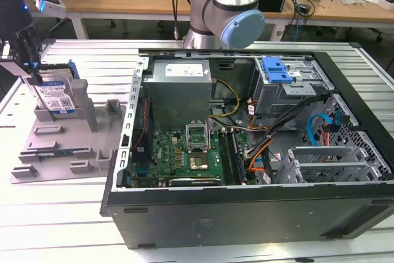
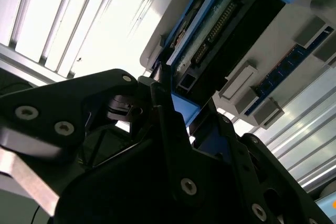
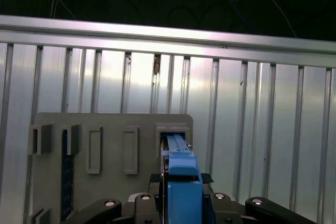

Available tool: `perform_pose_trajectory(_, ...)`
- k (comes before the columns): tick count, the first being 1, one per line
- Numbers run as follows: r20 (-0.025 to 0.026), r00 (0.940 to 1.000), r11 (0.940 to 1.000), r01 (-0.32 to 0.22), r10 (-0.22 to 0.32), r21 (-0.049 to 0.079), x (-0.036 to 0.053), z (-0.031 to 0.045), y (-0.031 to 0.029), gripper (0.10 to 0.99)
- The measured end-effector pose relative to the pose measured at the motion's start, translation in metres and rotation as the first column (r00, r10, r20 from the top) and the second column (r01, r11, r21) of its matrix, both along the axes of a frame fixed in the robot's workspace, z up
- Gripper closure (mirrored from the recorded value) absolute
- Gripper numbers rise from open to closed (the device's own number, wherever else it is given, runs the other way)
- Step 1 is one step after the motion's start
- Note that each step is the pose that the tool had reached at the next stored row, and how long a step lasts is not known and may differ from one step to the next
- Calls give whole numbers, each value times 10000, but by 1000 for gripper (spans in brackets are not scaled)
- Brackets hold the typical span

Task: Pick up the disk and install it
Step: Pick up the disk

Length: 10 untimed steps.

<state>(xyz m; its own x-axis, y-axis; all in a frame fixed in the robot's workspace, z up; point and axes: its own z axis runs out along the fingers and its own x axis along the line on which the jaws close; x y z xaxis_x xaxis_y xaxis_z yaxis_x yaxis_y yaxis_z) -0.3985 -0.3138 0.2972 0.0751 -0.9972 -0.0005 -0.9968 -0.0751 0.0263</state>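
Observation:
The disk (image 1: 56, 98), silver-grey with a white-and-blue label and a blue carrier rail, stands on edge in a slot of the grey holder plate (image 1: 68, 152) at the exterior view's left. My gripper (image 1: 36, 78) comes down on its top edge. In both wrist views the black fingers sit tight on either side of the blue rail, so the gripper (image 3: 181, 182) looks shut on the disk (image 3: 181, 163). The second wrist view shows the disk (image 2: 226, 30) from its connector end, still seated in the holder, with the gripper (image 2: 178, 109) at its blue rail.
The open computer case (image 1: 246, 214) lies at the exterior view's right, with a grey power-supply box (image 1: 181, 84), motherboard (image 1: 184, 152), loose cables and a drive bay with a blue latch (image 1: 276, 71). A memory stick (image 3: 65, 171) rests in the holder. The table is ribbed aluminium (image 1: 55, 226).

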Motion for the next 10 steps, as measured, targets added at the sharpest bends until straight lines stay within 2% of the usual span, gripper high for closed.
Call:
perform_pose_trajectory(4, 1, 10000, 10000, 2, -2, 1, 0, 1, 0, 718)
perform_pose_trajectory(10, 0, 10000, 10000, 2, -2, 0, 0, 43, 0, 718)
